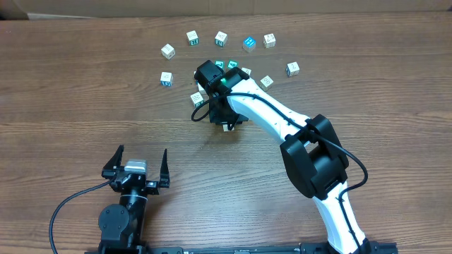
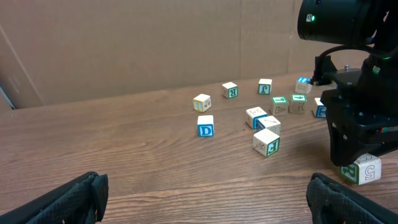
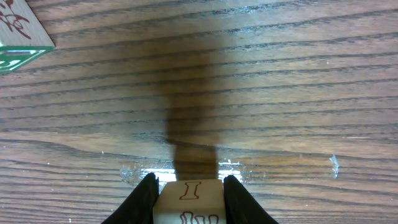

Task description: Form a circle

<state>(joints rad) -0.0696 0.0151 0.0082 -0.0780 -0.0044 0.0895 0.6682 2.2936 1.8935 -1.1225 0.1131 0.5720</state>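
Wood grain in brown, finely lined bands is seen across the flat surface [image 1: 78,92]. The small letter cubes [image 1: 192,37] are scattered on its far half. They are whitish, square-edged blocks with teal, green or blue printed faces. They are set in a loose arc that is left open toward the near side. A few more are bunched inside the arc and partly hidden beneath the white-and-black right arm [image 1: 272,114]. A bright blue cube [image 1: 248,44] is placed along the arc's far run. The right hand [image 3: 189,208] is closed narrowly on one pale cube [image 3: 188,194], which is gripped between two black fingers [image 3: 144,198] just on the near side of the group. A brown "I" is printed on its upper face, and its lower part is cut off by the frame edge. Whether it is touching the surface cannot be told. A green-rimmed cube [image 3: 22,31] is cropped at the corner of the right wrist view. The left hand [image 1: 142,154] is spread wide and empty near the front, well apart from the cubes. Only its blurred black fingertips [image 2: 68,199] are shown in its own view, with plain cardboard [image 2: 124,50] behind the surface.
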